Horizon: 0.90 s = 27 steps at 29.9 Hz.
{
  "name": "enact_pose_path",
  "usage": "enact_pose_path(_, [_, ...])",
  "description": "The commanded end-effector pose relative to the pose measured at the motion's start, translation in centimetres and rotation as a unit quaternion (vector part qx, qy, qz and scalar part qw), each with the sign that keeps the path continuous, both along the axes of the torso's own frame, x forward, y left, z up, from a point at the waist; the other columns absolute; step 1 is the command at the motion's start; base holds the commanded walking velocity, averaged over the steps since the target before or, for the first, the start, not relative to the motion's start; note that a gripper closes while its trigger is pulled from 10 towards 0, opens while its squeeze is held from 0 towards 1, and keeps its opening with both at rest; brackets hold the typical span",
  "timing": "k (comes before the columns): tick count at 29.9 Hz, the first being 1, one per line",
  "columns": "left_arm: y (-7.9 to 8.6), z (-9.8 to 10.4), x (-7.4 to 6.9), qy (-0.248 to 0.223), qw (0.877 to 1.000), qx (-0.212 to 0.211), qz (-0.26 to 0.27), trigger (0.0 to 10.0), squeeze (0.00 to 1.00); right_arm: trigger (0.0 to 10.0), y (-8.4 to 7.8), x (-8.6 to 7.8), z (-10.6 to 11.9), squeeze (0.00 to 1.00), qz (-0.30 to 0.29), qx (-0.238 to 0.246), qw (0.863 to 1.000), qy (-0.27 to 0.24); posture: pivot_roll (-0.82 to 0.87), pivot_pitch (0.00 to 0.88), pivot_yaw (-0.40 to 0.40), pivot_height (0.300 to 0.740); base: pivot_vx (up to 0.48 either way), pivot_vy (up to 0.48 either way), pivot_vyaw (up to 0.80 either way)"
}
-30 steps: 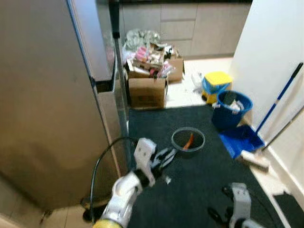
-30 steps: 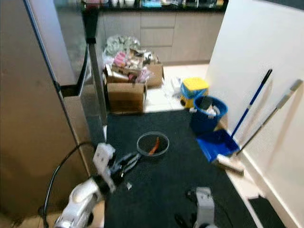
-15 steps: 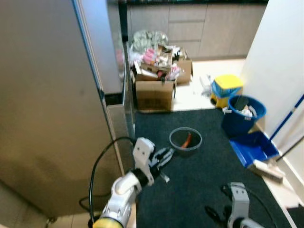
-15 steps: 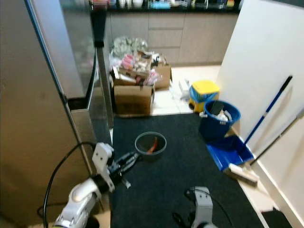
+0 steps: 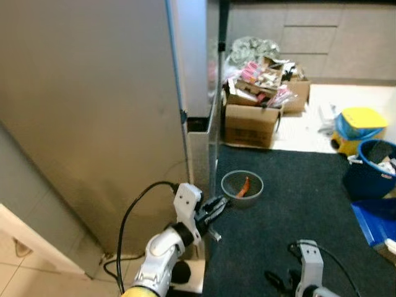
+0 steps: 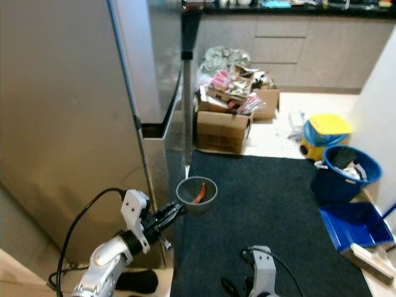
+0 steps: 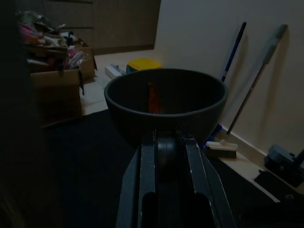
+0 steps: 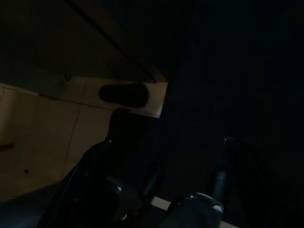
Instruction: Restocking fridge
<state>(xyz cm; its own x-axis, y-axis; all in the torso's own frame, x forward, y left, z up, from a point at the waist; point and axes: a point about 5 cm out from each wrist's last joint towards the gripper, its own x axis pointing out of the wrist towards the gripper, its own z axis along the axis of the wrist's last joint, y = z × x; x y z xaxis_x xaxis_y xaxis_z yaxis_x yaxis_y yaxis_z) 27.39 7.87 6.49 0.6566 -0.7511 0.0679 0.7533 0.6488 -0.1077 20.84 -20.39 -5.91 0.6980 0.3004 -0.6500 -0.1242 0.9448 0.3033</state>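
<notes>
My left gripper (image 5: 219,204) is shut on the near rim of a grey bowl (image 5: 242,189) and holds it low over the dark rug, beside the fridge's corner. An orange, carrot-like piece (image 5: 245,185) lies inside the bowl. In the left wrist view the bowl (image 7: 166,102) sits just beyond the closed fingers (image 7: 147,161), with the orange piece (image 7: 153,97) on its inner wall. The tall steel fridge (image 5: 93,124) stands on the left with its doors shut. My right gripper (image 5: 291,281) hangs low and idle at the bottom edge.
Cardboard boxes (image 5: 253,120) heaped with packets stand behind the rug (image 5: 297,210). A yellow-lidded bin (image 5: 359,124), a blue bucket (image 5: 371,170) and a blue dustpan (image 6: 356,226) line the right side. A black cable (image 5: 133,210) loops off my left arm.
The camera has swung left, so the fridge takes up more of the picture and the white wall and mop have slid out. The bowl stays in my left gripper.
</notes>
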Motion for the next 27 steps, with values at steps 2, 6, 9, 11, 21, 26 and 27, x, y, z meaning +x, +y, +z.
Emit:
enact_pose_path(2, [0.12,-0.23,-0.20,0.004,1.000,0.001,-0.002,10.0,0.00,10.0,0.02,-0.36,-0.22,0.00,-0.006,0.008,1.000,0.007,-0.02,0.032,0.003,0.740,0.000,0.000,0.79])
enact_pose_path(6, [0.11,-0.36,-0.28,0.009,1.000,0.003,-0.008,10.0,0.00,10.0,-0.02,-0.30,-0.23,0.00,-0.012,0.001,1.000,0.008,-0.02,0.033,0.005,0.740,0.000,0.000,0.40])
enact_pose_path(9, [0.07,-0.52,-0.45,0.011,1.000,0.006,-0.016,10.0,0.00,10.0,-0.17,-0.34,-0.34,0.00,-0.026,-0.006,1.000,0.016,-0.02,0.033,0.005,0.740,0.000,-0.095,0.00])
enact_pose_path(11, [0.06,-0.59,-0.52,0.012,1.000,0.007,-0.019,10.0,0.00,10.0,-0.17,-0.36,-0.34,0.00,-0.027,-0.003,1.000,0.016,-0.02,0.033,0.005,0.740,0.000,-0.323,0.00])
enact_pose_path(21, [0.04,-0.47,-0.48,0.016,1.000,0.003,-0.025,10.0,0.00,10.0,-0.14,-0.34,-0.31,0.00,-0.028,0.002,1.000,0.013,-0.03,0.036,0.007,0.740,0.000,-0.407,0.00])
enact_pose_path(26, [-0.02,-0.49,-0.57,0.016,0.999,0.001,-0.028,10.0,0.00,10.0,-0.03,-0.22,-0.21,0.00,-0.017,0.001,1.000,0.009,-0.03,0.036,0.007,0.740,0.000,-0.415,0.00])
enact_pose_path(27, [-0.02,-0.49,-0.57,0.016,0.999,0.001,-0.028,10.0,0.00,10.0,-0.03,-0.22,-0.21,0.00,-0.017,0.001,1.000,0.009,-0.03,0.036,0.007,0.740,0.000,-0.420,0.00])
